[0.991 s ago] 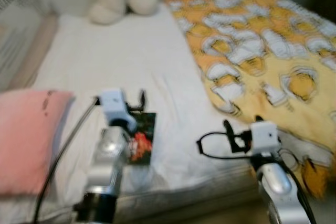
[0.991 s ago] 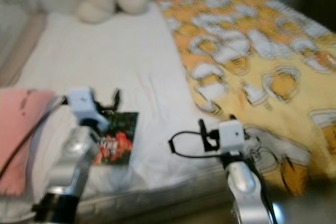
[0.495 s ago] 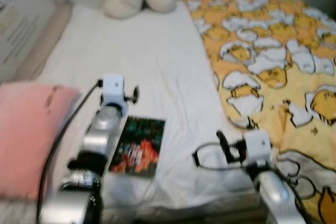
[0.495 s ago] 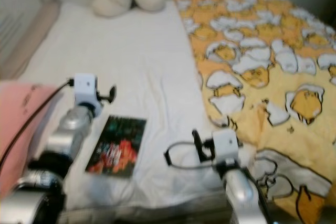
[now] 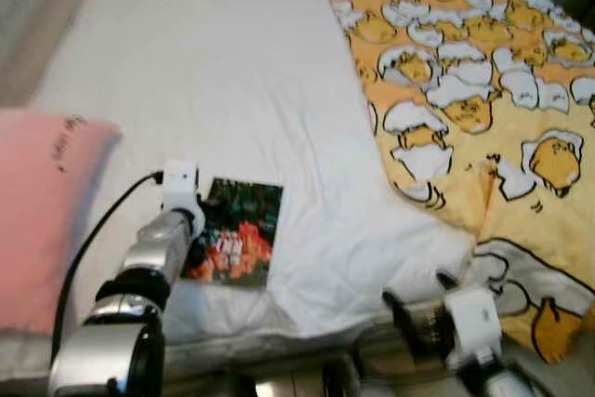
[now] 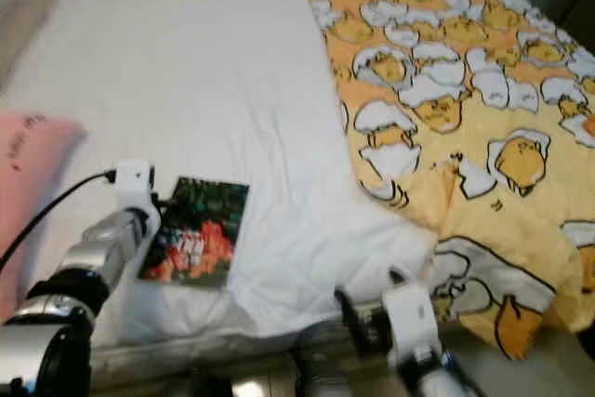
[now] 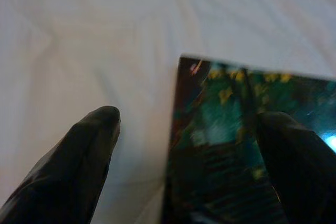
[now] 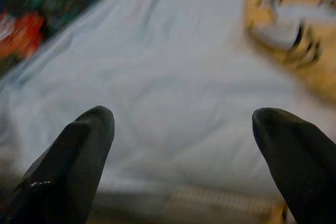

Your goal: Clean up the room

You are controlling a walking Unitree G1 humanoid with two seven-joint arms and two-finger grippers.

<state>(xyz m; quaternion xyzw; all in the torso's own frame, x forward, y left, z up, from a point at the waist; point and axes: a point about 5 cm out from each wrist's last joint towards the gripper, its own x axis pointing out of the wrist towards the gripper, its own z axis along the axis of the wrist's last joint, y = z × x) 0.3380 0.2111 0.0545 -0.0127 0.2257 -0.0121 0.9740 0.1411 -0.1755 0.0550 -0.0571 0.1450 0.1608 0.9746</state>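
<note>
my left pincer (image 7: pixel 184 124) is straddling the book's (image 5: pixel 234 244) left edge, spread | my right pincer (image 8: pixel 184 124) is hovering spread at the bed's (image 5: pixel 232 90) near edge

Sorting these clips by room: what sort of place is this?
Most likely a bedroom: a bed with a white sheet, a yellow cartoon-print blanket and a pink pillow.

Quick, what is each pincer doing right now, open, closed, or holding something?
Left pincer: open, straddling the book's edge, not gripping it.
Right pincer: open, holding nothing, near the bed's foot.

Silver arms, black cable, black-fingered pincers
</note>
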